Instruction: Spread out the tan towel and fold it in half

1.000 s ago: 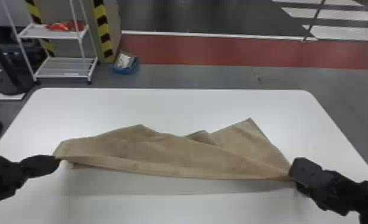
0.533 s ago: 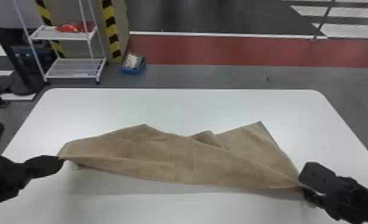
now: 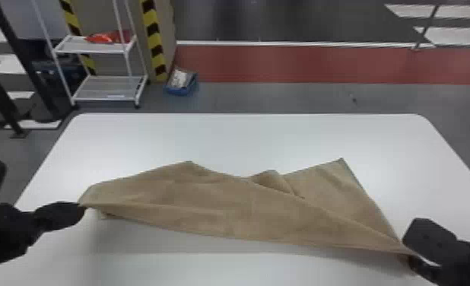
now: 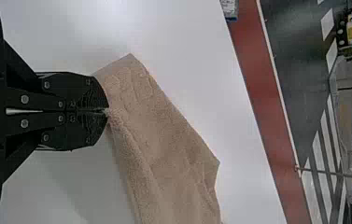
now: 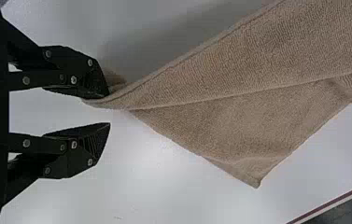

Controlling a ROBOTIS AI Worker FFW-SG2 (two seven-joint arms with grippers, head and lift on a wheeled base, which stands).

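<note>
At the table's left side, my left gripper [image 3: 83,206] holds the left corner of the tan towel [image 3: 215,205], a little above the table. In the left wrist view my left gripper [image 4: 107,111] is shut on the corner of the towel [image 4: 159,135]. My right gripper [image 3: 409,253] is at the towel's right end, near the front right of the table. The right wrist view has my right gripper [image 5: 109,110] with its fingers apart, and the corner of the towel [image 5: 239,107] lies against one finger. The towel stretches between both grippers, with a fold toward its back edge.
The white table [image 3: 245,140] extends behind and in front of the towel. Beyond its far edge stand a white shelf rack [image 3: 108,89] and a blue box [image 3: 181,90] on the floor.
The right gripper has moved to the right and toward the table's front edge, and the towel's front edge slants down to the right more. The left gripper has barely shifted within the head view.
</note>
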